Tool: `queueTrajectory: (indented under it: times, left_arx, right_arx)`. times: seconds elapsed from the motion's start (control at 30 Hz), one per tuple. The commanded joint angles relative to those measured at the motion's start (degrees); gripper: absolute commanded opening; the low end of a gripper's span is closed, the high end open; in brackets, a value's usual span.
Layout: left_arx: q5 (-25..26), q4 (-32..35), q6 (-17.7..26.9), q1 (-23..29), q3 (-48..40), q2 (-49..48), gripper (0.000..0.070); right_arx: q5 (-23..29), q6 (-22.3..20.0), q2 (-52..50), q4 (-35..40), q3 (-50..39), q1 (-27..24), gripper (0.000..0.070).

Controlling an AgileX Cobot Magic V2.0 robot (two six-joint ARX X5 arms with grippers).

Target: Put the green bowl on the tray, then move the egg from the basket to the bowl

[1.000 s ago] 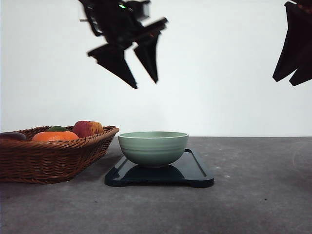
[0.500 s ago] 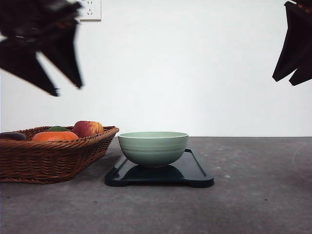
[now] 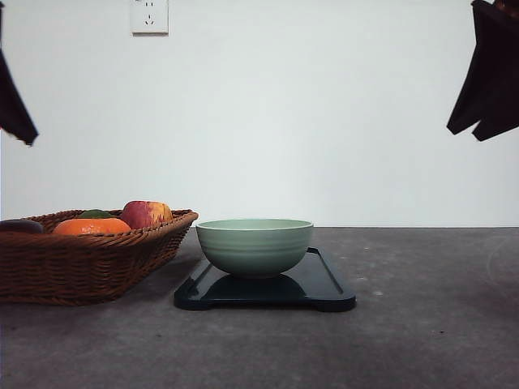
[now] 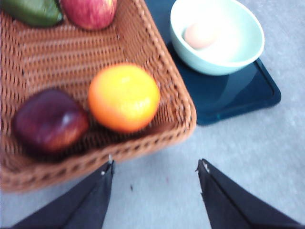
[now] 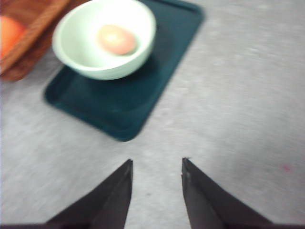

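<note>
Wrist views: we see green bowl (image 3: 255, 245) on tray (image 3: 324, 284), egg (image 5: 116, 39) inside; both grippers (image 4: 155, 167) (image 5: 156, 164) spread, empty — task looks done.

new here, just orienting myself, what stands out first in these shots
A round pale green ceramic bowl stands on the flat dark rectangular tray mid-table, with a pinkish egg inside it. Left of it, a brown woven wicker basket holds an orange, a red apple and darker produce.
</note>
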Motion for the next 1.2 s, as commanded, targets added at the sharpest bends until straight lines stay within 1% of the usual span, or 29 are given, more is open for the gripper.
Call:
queueTrajectory:
  times: [0.0, 0.1, 0.13, 0.17, 0.2, 0.23, 0.27, 0.8, 0.87, 0.97, 1.17]
  left_arx:
    - [0.1, -0.1, -0.6, -0.2, 0.3, -0.3, 0.0351]
    - [0.1, -1.9, -0.5, -0.2, 0.3, -1.2, 0.0346]
    - [0.1, -2.3, -0.5, -0.2, 0.3, -1.4, 0.028]
    - [0.1, -2.5, -0.3, -0.2, 0.3, -1.6, 0.0123]
    - [0.1, -2.7, -0.5, -0.2, 0.3, -1.6, 0.0058]
    - [0.1, -2.9, -0.6, -0.2, 0.4, -1.6, 0.002]
    - [0.1, -3.1, -0.6, -0.2, 0.4, -1.6, 0.0003]
    - [0.1, -3.0, -0.5, -0.1, 0.4, -1.9, 0.0]
    - [0.1, -3.0, 0.7, 0.6, 0.4, -3.6, 0.0]
    - [0.1, -1.7, 0.4, 3.5, -0.4, -8.6, 0.0]
    - [0.1, 6.5, 3.8, 14.0, -7.9, -20.6, 0.0]
  right_arx:
    - [-1.6, -1.9, 0.2, 0.4, 0.2, 0.4, 0.0203]
    - [-3.2, -1.9, 0.2, 0.5, 0.2, 0.3, 0.0214]
    - [-3.2, -1.9, 0.2, 0.5, 0.2, 0.3, 0.0157]
    - [-3.2, -1.9, 0.2, 0.3, 0.2, 0.3, 0.002]
    - [-3.0, -1.9, 0.2, 0.5, 0.2, 0.3, 0.0017]
    - [-2.9, -1.9, 0.2, 0.9, 0.2, 0.4, 0.0024]
    - [-3.0, -1.9, 0.2, 1.4, 0.2, 0.4, 0.0017]
    - [-2.9, -1.9, 0.0, 1.5, 0.2, 0.3, 0.0016]
    - [-2.9, -1.9, 0.0, 1.5, 0.2, 0.3, 0.0016]
    - [-2.9, -1.9, 0.0, 1.5, 0.2, 0.3, 0.0016]
    - [-2.9, -1.9, 0.0, 1.5, 0.2, 0.3, 0.0016]
